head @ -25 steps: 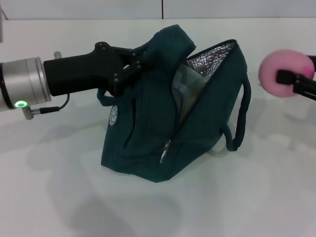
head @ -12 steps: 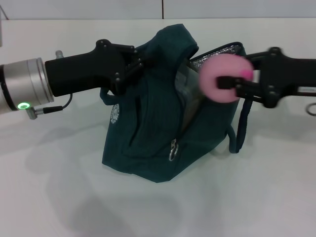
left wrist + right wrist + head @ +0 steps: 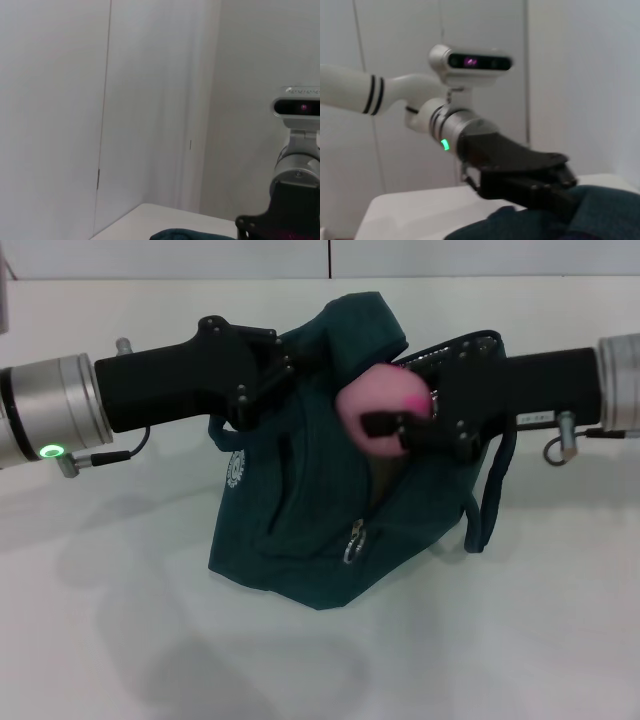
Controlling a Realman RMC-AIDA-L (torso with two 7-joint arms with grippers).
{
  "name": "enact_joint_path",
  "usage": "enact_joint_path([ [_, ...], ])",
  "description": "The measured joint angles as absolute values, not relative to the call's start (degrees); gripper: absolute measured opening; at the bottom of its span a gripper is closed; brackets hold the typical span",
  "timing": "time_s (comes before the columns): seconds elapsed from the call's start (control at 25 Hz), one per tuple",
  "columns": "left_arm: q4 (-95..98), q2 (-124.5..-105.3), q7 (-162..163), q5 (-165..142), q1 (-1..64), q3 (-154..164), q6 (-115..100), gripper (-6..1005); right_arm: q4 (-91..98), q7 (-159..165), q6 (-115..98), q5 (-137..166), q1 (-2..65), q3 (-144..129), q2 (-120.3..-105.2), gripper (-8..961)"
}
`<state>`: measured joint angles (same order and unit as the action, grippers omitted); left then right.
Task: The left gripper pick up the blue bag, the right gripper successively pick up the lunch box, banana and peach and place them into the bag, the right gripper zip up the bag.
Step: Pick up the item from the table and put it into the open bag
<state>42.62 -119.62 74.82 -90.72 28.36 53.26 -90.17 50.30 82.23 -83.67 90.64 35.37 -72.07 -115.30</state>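
Note:
The dark blue bag (image 3: 300, 520) stands on the white table, its top edge pinched and held up by my left gripper (image 3: 282, 368), which is shut on the fabric. My right gripper (image 3: 398, 420) comes in from the right and is shut on the pink peach (image 3: 378, 418), holding it right over the bag's open mouth. The bag's inside is hidden, so lunch box and banana do not show. In the right wrist view the left gripper (image 3: 555, 192) sits on the bag fabric (image 3: 600, 210). The left wrist view shows only a sliver of the bag (image 3: 185, 234).
A dark carrying strap (image 3: 490, 490) hangs down the bag's right side. The zipper pull (image 3: 352, 542) dangles on the front. White table (image 3: 120, 620) spreads all around the bag; a wall runs along the back.
My right gripper has carried the peach leftward from the right edge of the head view to the bag's opening. The left gripper stays holding the bag.

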Motion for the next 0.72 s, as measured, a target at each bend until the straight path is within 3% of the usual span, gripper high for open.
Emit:
enact_joint_path([
  [0.72,41.32,-119.62,74.62,-90.54,28.63,53.24,-90.02,37,52.44,93.32,-84.41,100.89,36.86,-73.95,-115.32,291],
])
